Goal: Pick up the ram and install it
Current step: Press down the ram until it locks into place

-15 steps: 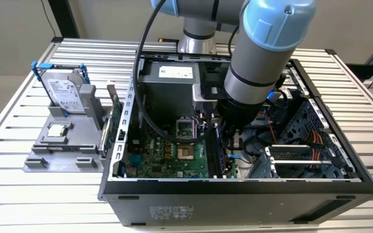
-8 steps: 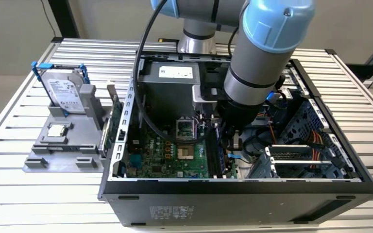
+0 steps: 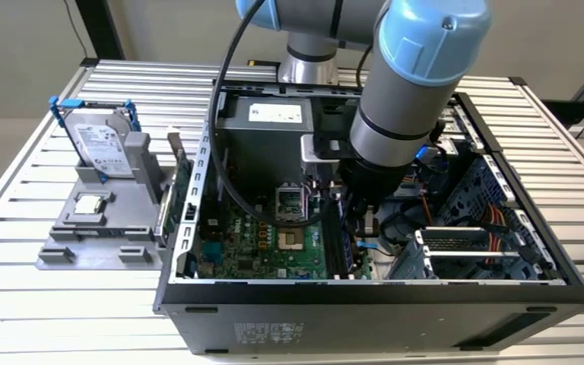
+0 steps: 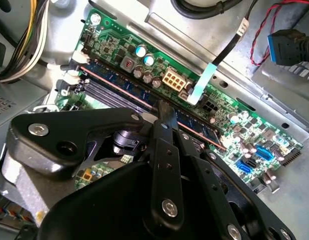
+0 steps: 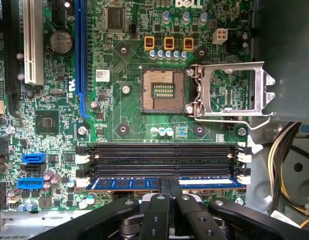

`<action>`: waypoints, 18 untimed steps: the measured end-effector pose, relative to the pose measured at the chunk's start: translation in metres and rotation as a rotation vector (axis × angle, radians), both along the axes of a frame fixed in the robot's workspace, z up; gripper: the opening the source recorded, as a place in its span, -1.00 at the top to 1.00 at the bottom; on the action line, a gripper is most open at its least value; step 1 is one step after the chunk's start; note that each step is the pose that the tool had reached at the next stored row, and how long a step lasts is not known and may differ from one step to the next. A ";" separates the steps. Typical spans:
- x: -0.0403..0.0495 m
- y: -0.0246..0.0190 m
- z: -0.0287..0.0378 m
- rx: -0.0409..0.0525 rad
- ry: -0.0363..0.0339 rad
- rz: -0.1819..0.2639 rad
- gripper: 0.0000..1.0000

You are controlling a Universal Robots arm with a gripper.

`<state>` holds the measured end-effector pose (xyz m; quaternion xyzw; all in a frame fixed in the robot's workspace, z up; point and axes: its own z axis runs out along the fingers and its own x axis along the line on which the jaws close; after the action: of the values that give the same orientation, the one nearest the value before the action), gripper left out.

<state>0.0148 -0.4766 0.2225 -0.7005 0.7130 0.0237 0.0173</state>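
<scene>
In the first wrist view the ram (image 5: 164,183) is seen standing in the memory slot (image 5: 159,156) row nearest the gripper (image 5: 168,187), whose fingers are closed together on its upper edge. If pressure were applied off-centre or with the stick tilted, one end could be left unseated, the white latches (image 5: 243,179) unclicked, or the motherboard (image 5: 124,110) flexed.
</scene>
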 end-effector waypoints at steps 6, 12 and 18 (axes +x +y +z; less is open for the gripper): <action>0.0000 0.0000 -0.0019 0.0002 -0.0001 0.000 1.00; 0.0000 0.0001 -0.0026 0.0006 -0.0001 0.000 1.00; 0.0000 0.0001 -0.0017 0.0012 -0.0002 0.000 1.00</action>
<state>0.0148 -0.4765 0.2208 -0.7005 0.7130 0.0241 0.0178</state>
